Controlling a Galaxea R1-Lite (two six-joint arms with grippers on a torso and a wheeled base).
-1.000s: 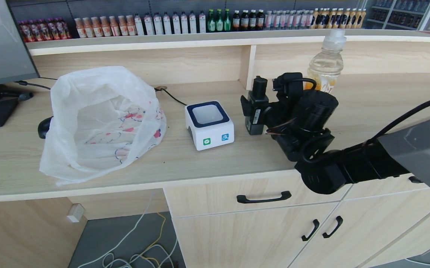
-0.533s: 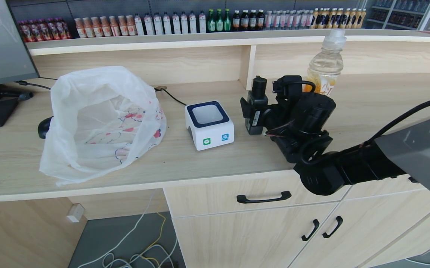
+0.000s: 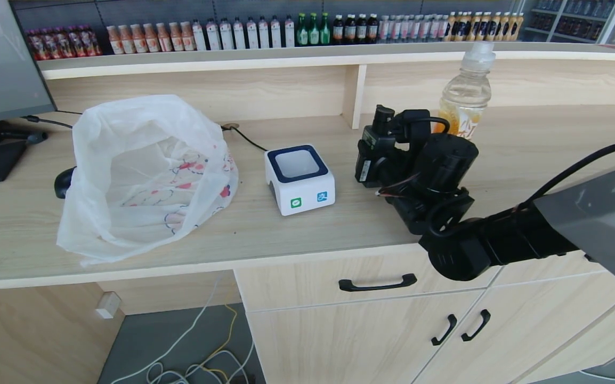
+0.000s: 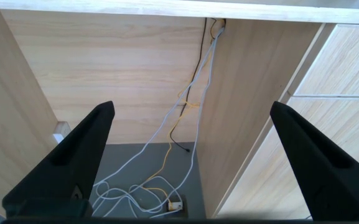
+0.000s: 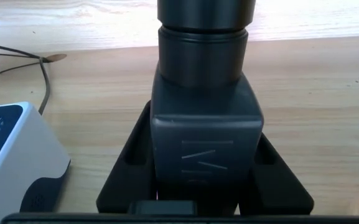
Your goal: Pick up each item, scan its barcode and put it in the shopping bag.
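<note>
Pale wood tabletop [image 3: 286,229] of a shop checkout, with a long shelf [image 3: 286,29] of bottled drinks along the wall behind it. On the left side of the tabletop sits a white, thin shopping bag [image 3: 142,176], its mouth gaping wide toward the robot. Near the middle stands a small white scanner [image 3: 299,178] with a dark blue rim around its top window. Just to the right of the scanner, the right end effector [image 3: 379,160] is closed around a dark bottle [image 3: 374,144] with square sides and a black cap, gripping it on two opposite sides; the bottle is upright. Behind that arm a clear bottle [image 3: 467,96] with a white cap stands upright. The left end effector [image 4: 188,162] is spread wide and holds nothing, below the tabletop, above loose cables [image 4: 148,186] on the floor.
</note>
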